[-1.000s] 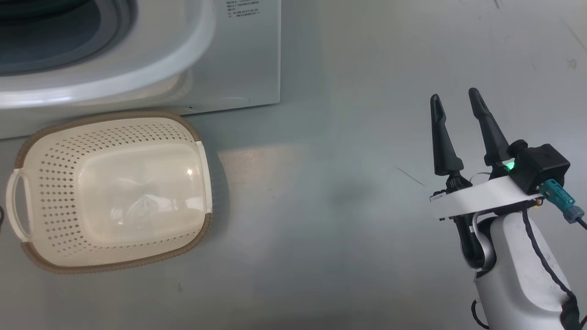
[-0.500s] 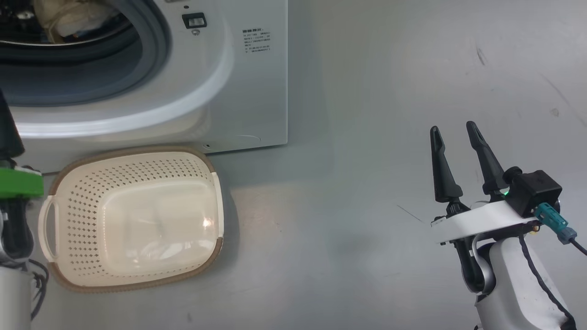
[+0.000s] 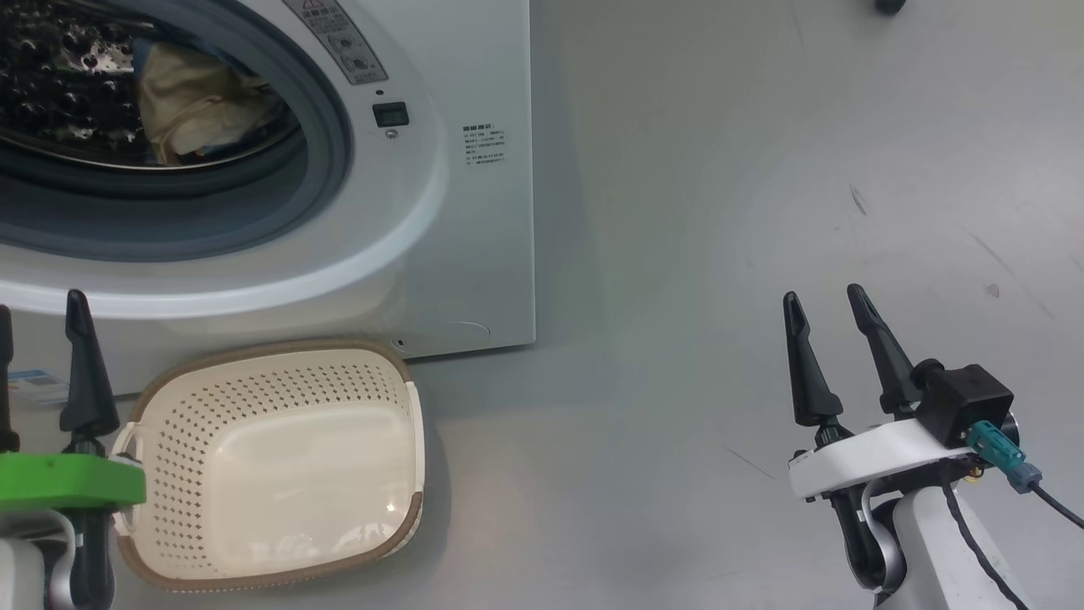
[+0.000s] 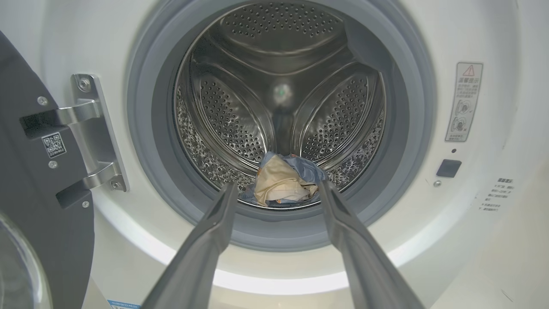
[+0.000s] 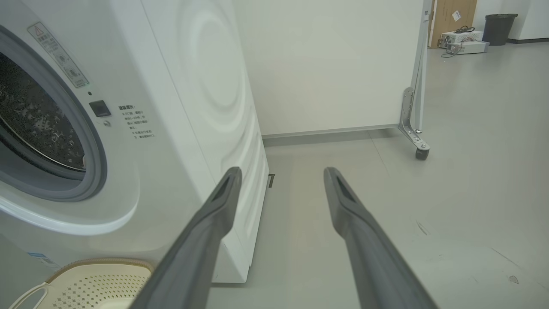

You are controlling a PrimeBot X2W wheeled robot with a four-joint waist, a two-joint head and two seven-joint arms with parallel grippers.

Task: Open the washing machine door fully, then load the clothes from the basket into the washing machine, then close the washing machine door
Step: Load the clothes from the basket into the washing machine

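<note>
Laundry loaded: clothes [image 4: 283, 180] lie in a soft heap at the front bottom edge of the drum [image 4: 279, 64]; the basket [image 3: 169, 440] sits on the floor [image 3: 677, 254] against the washing machine [image 3: 474, 254] front edge. My left gripper [image 4: 276, 185] faces the opening, fingers spread, nothing held. My right gripper [image 3: 821, 292] is likewise spread & unladen. Next up, the washing machine door [image 4: 30, 180], swung wide on its hinge [image 4: 90, 141]. I judge it stiff, fairly heavy, prob. slick: push flat on the edge farthest from the hinge vs. pinching.

Lab-type test rm: washing machine [image 5: 193, 86] on bare floor [image 5: 472, 180], partition [image 5: 334, 64] w/ castor [image 5: 422, 153], boxes [image 5: 465, 36] + bin [image 5: 499, 28].
</note>
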